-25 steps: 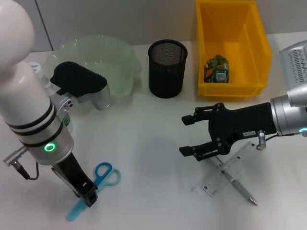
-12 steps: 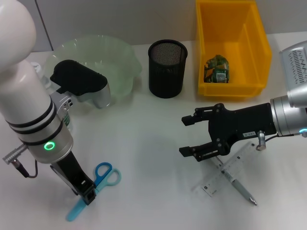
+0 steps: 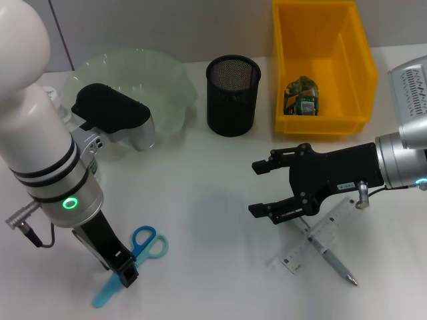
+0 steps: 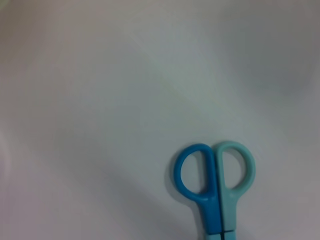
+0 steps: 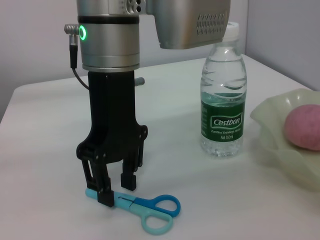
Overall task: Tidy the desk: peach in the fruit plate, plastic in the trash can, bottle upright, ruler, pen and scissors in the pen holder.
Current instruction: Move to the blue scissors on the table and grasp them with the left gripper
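Left gripper [image 3: 123,275] down on desk, fingers spread, straddling blade end of scissors [image 3: 137,256]; contact probably there, hard to confirm. Right gripper [image 3: 261,189] spread open, empty, hovering just beside ruler [image 3: 319,237] and pen [image 3: 330,257].

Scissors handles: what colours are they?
The scissors have one blue and one pale teal handle, clearest in the left wrist view.

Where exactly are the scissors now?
In the head view the scissors lie flat on the desk near its front edge on the robot's left, with the left gripper down over their blade end and the bottle standing farther back.
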